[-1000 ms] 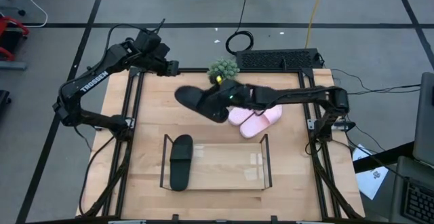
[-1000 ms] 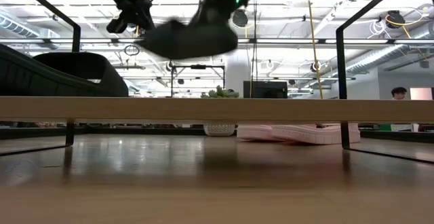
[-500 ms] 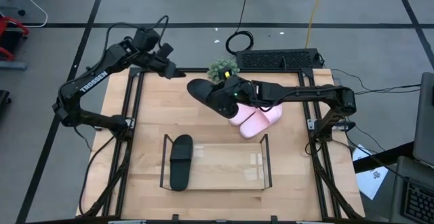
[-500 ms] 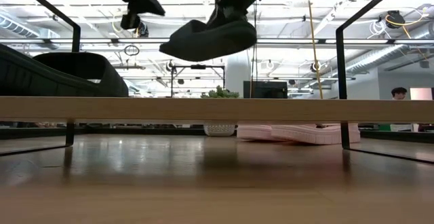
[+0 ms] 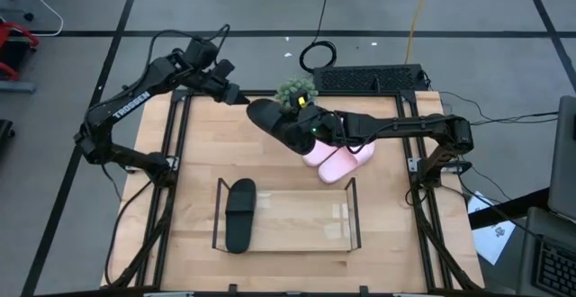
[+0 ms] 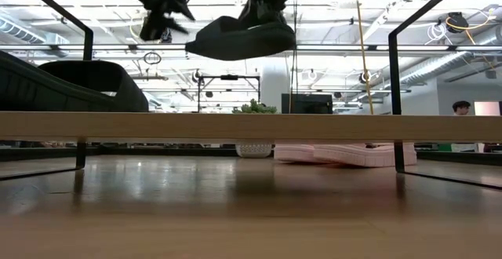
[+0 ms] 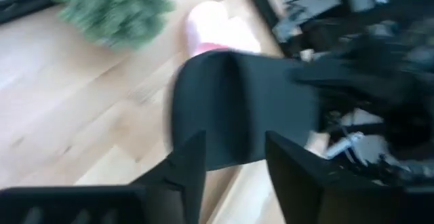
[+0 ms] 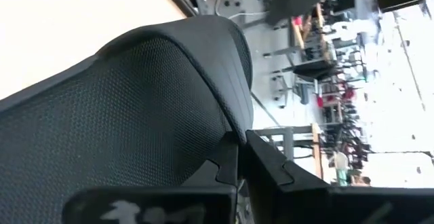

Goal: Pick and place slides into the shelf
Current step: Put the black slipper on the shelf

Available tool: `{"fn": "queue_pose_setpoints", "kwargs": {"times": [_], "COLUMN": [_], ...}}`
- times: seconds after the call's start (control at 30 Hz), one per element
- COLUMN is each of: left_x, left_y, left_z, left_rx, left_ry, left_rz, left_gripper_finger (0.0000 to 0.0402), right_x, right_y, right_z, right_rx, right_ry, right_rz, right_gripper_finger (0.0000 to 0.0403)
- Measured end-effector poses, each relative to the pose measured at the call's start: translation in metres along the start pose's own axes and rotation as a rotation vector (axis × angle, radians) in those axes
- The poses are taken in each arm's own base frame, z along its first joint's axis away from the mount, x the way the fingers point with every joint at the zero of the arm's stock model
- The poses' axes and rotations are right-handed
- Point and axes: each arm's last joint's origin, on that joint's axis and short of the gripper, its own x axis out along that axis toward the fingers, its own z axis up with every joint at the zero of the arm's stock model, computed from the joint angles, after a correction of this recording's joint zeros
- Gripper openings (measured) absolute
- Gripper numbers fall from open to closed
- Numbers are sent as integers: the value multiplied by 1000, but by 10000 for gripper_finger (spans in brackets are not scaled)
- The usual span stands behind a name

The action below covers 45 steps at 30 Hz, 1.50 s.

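One black slide [image 5: 274,121] hangs in the air over the table's far middle, shut in my right gripper [image 5: 306,128]; in the low view the slide [image 6: 235,39] floats high above the board. My left gripper [image 5: 243,97] is open just off this slide's far-left end, and in the left wrist view its fingers [image 7: 193,166] stand on either side of the slide [image 7: 237,108] without plain touch. The other black slide [image 5: 238,214] lies flat on its sole in the left end of the wooden shelf [image 5: 346,209]. The pink pair [image 5: 340,159] rests on the table below my right arm. My right gripper is pinched on the black slide at its right-hand part [image 8: 224,132], the fingers [image 8: 271,166] closing on a dark textured edge. It comes from the table's right, slanting down. The slide is lifted clear, about level, reaching left from the fingers.
A small potted plant [image 5: 295,91] stands at the table's far edge, close behind the lifted slide. A black keyboard-like unit [image 5: 369,78] lies beyond it. The shelf's middle and right part are bare wood. Black frame posts [image 6: 396,94] rise at the table's sides.
My right gripper has carried the black slide a little toward the far edge and right, and the slide has tipped from slanted to about level. My left gripper has moved right toward the slide's left end.
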Motion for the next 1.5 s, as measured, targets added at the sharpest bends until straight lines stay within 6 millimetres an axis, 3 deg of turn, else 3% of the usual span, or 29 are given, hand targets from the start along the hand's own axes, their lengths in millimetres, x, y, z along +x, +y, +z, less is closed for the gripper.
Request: {"fn": "queue_pose_setpoints", "kwargs": {"times": [0.2, 0.4, 0.87, 1.23, 1.37, 1.5], "left_x": [7, 8, 30, 42, 44, 49], "left_y": [22, 35, 38, 38, 35, 31], "left_z": [4, 11, 13, 23, 21, 19], "left_rx": [-151, -276, -325, -336, -345, -337], "left_ry": [81, 77, 169, 135, 158, 184], "left_rz": [11, 2, -45, -89, -98, -116], "left_gripper_finger": [214, 243, 246, 246, 216, 132], "right_x": [-2, -4, -4, -8, -9, -9], "right_y": [1, 3, -3, 1, 2, 2], "right_z": [3, 5, 8, 14, 16, 16], "right_rx": [-13, -16, -31, -21, -22, -22], "right_ry": [2, -5, -2, -25, -35, -32], "right_rz": [-14, -13, -86, -73, -70, -71], "right_gripper_finger": [0, 0, 0, 0, 0, 0]}}
